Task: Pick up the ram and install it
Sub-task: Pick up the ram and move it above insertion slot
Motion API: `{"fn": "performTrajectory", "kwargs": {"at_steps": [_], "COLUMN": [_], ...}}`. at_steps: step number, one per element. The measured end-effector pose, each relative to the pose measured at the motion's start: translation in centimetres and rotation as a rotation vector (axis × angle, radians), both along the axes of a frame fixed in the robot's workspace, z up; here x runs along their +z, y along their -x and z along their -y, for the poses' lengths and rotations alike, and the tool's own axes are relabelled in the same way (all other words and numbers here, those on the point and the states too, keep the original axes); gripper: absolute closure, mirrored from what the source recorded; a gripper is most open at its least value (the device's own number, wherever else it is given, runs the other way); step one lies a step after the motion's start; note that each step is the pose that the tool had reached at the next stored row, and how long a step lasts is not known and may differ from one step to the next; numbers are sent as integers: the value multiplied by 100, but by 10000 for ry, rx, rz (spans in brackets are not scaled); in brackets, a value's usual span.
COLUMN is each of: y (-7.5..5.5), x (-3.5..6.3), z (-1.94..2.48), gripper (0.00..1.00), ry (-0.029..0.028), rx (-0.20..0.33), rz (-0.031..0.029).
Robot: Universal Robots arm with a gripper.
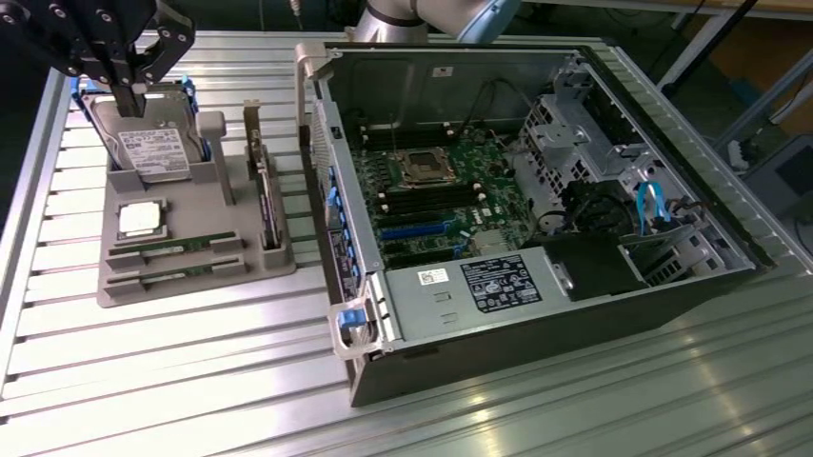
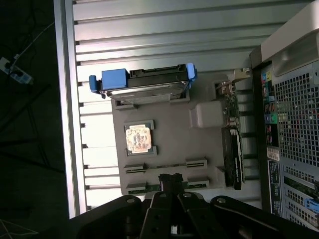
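Two thin green ram sticks lie in slots at the front of a grey holder tray [image 1: 254, 262]: one [image 1: 171, 248] [image 2: 164, 166] nearer the silver processor chip, the other [image 1: 171, 272] [image 2: 195, 184] at the tray's outer edge. My gripper [image 1: 131, 103] [image 2: 170, 180] hangs high above the tray with its dark fingers together and nothing between them. In the wrist view the fingertips cover the middle of the outer ram. The open computer case [image 1: 534, 295] lies to the exterior view's right, its motherboard [image 1: 439, 190] exposed with dark memory slots [image 1: 404, 200] beside the processor socket.
The tray also carries a hard drive in a blue bracket [image 1: 152, 143] [image 2: 144, 84], a silver processor chip [image 1: 140, 219] [image 2: 138, 138] and a larger card standing on edge [image 1: 265, 190] [image 2: 232, 154]. All rests on a ribbed metal table [image 1: 190, 381].
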State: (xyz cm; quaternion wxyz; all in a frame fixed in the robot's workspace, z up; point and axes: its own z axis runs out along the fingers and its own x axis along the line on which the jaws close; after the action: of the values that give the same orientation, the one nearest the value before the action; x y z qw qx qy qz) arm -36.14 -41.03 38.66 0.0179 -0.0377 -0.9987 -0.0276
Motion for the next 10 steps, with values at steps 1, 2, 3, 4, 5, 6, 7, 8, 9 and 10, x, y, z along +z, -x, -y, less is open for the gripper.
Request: {"fn": "performTrajectory", "kwargs": {"at_steps": [1, 2, 3, 4, 5, 6, 7, 8, 9, 10], "y": [0, 0, 0, 0, 0, 0, 0, 0, 0, 0], "x": [0, 0, 0, 0, 0, 0, 0, 0, 0, -1], "z": [0, 0, 0, 0, 0, 0, 0, 1, 14, 50], "gripper": [90, 90, 90, 90, 90, 90, 90, 90, 90, 90], "ry": [0, 0, 0, 0, 0, 0, 0, 0, 0, -1], "rx": [0, 0, 0, 0, 0, 0, 0, 0, 2, 1], "rz": [0, 1, 0, 0, 0, 0, 0, 0, 1, 1]}}
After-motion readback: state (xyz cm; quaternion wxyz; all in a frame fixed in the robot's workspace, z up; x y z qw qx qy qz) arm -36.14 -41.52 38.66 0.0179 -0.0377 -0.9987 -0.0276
